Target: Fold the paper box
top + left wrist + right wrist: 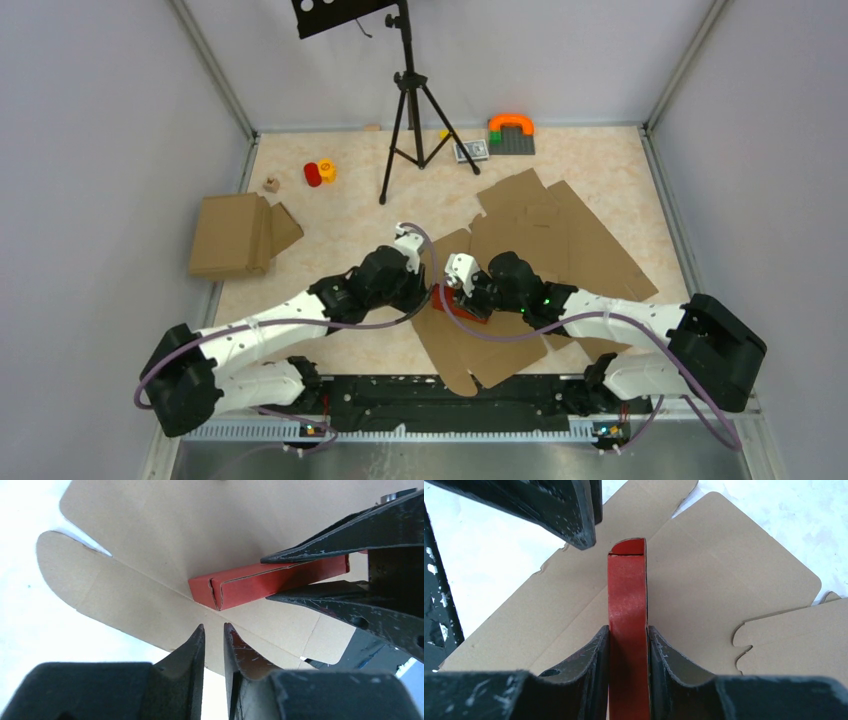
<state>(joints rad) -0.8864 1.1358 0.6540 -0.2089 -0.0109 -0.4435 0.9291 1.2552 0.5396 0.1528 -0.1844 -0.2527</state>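
The paper box (626, 590) is a narrow bright red card box, held over a flat brown cardboard sheet (724, 580). My right gripper (628, 630) is shut on it, one finger on each long side. One end of the box (260, 582) points towards my left gripper (214, 627), whose jaws stand a narrow gap apart with nothing between them, just short of that end. From above, both grippers meet at the table's middle front, and only a bit of red box (447, 298) shows between the left gripper (432, 290) and the right gripper (468, 298).
Large flat brown cardboard cut-outs (560, 230) lie under and to the right of the grippers. A folded brown cardboard box (235, 235) sits at the left. A black tripod (410, 110), a red and yellow piece (318, 172) and a green and orange toy (511, 132) stand at the back.
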